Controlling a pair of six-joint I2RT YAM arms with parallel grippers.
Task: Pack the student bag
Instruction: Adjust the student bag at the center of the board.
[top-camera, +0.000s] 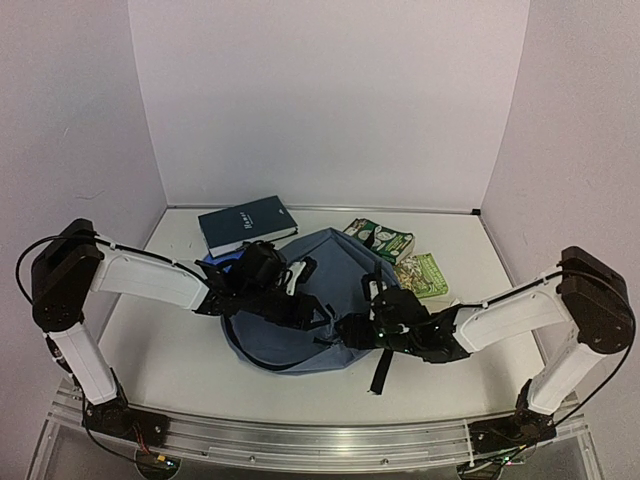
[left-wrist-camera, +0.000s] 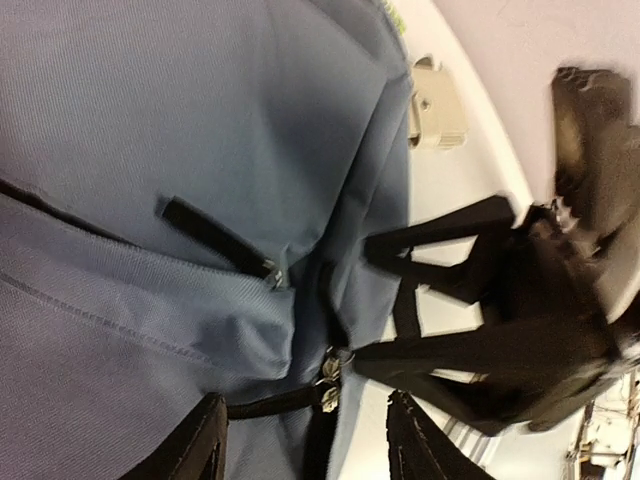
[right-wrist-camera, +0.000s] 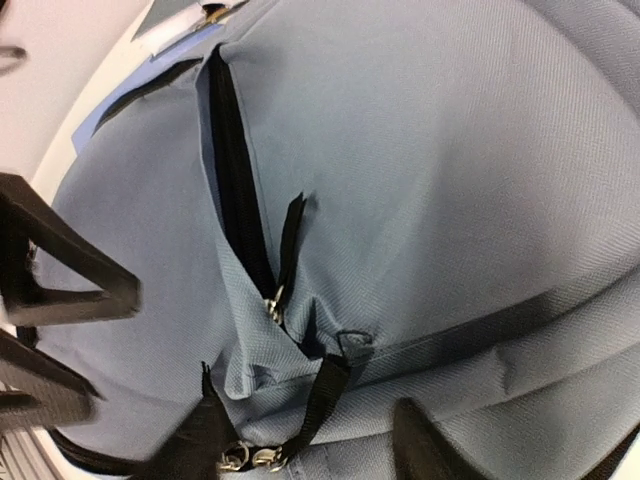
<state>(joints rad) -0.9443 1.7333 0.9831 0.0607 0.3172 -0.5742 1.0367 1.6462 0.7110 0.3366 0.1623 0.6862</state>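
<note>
From above, the student bag (top-camera: 300, 335) lies flat at the middle of the bench (top-camera: 170, 360). The left arm (top-camera: 150, 278) reaches onto its left side and the right arm (top-camera: 500, 315) onto its right. Their jaws are too dark against the straps here to tell how they stand. A dark blue book (top-camera: 247, 225) lies by the bag's far-left edge. Two green packets (top-camera: 380, 238) (top-camera: 425, 273) lie near the bag's far-right edge.

In the left wrist view, slate-blue fabric (left-wrist-camera: 150, 150) fills most of the picture. The left jaws stand apart over it, fingers (left-wrist-camera: 210, 445) on either side of a black zipper pull (left-wrist-camera: 275, 405), gripping nothing. Metal sliders (left-wrist-camera: 330, 368) sit just beyond. A second pull tab (left-wrist-camera: 215, 240) lies flat on the cloth.

In the right wrist view, the right jaws are likewise parted, fingers (right-wrist-camera: 425, 445) clear of the black pull strap (right-wrist-camera: 320, 400) between them. A pocket zipper (right-wrist-camera: 235, 190) gapes open above.
</note>
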